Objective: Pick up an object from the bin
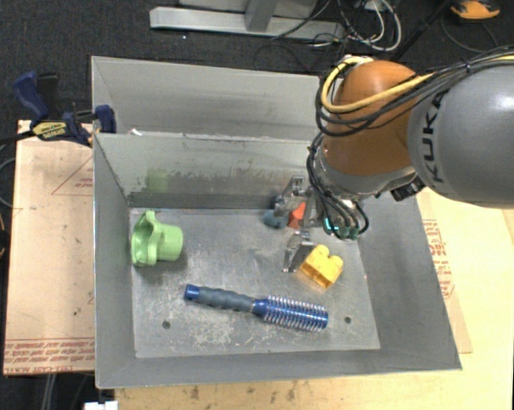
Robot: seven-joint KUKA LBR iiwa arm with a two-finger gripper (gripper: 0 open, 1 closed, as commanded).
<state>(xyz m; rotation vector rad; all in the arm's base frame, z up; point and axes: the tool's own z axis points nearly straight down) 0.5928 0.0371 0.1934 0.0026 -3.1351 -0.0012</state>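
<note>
My gripper hangs over the right half of the bin, its metal fingers pointing down just left of a yellow toy block. The fingertips are touching or nearly touching the block's left edge; nothing shows between them. A blue hairbrush with a ridged head lies across the bin floor below the gripper, handle to the left. Behind the gripper, near the back wall, sits a small blue and red object, partly hidden by the wrist.
A green plastic cup-like piece rests at the left side of the bin floor. The arm with its orange cover and cables reaches in from the upper right and hides the back right corner.
</note>
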